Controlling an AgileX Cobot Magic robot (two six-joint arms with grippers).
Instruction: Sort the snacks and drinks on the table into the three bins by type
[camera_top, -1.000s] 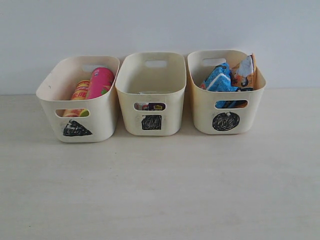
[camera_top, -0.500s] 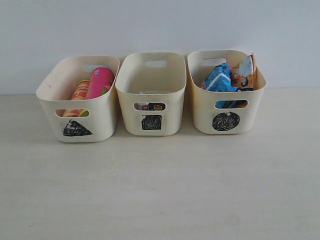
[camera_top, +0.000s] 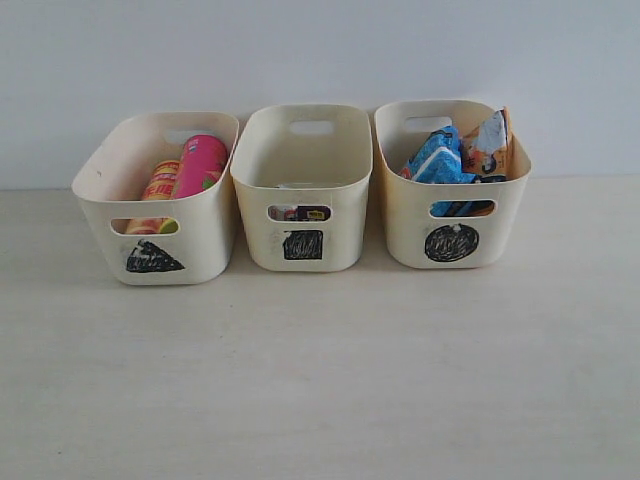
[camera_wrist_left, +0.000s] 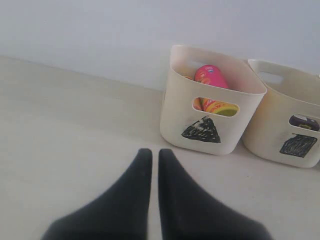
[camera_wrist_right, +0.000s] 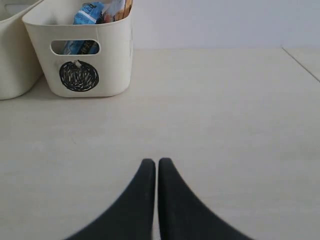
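snacks (camera_top: 203, 160) and drinks (camera_top: 310, 213) are sitting in the bins (camera_top: 345, 235) at the worktop's (camera_top: 320, 380) far edge, ahead of the left pincer (camera_wrist_left: 155, 160) and right pincer (camera_wrist_right: 157, 167), both pressed together, empty.

On the pale beige table (camera_top: 320, 380), the cream plastic triangle-marked tub (camera_top: 205, 245), with the pink chip can (camera_top: 202, 163) and yellow chip can (camera_top: 160, 181) in it, is set just left of the cream plastic square-marked tub (camera_top: 345, 238), in which a dark purple box carton (camera_top: 314, 213) is held; the cream plastic circle-marked tub (camera_top: 402, 235), with the blue crinkly packet (camera_top: 435, 158) and orange-and-black bag (camera_top: 488, 140) in it, is set just right.
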